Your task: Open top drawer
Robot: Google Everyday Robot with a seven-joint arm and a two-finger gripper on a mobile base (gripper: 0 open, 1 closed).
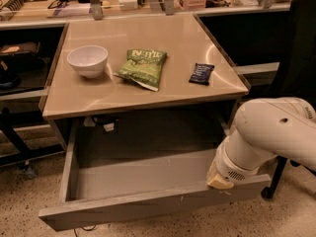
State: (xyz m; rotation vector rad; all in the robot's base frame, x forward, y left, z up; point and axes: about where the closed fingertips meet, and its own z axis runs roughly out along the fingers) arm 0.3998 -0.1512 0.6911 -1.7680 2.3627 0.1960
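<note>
The top drawer (148, 207) stands pulled well out from under the tan table top (148, 90). Its grey interior (143, 174) shows and looks bare. Its flat grey front panel runs across the bottom of the view, with small pale scratches right of centre. My gripper (219, 181) is at the end of the white arm (276, 132), at the top edge of the drawer front near its right end. The arm's wrist is above the contact point.
On the table top lie a white bowl (88, 60), a green snack bag (143, 68) and a small dark packet (201, 73). A cluttered counter (74, 4) runs along the back. A dark shelf unit (19, 68) stands at the left, and a dark chair (298, 58) at the right.
</note>
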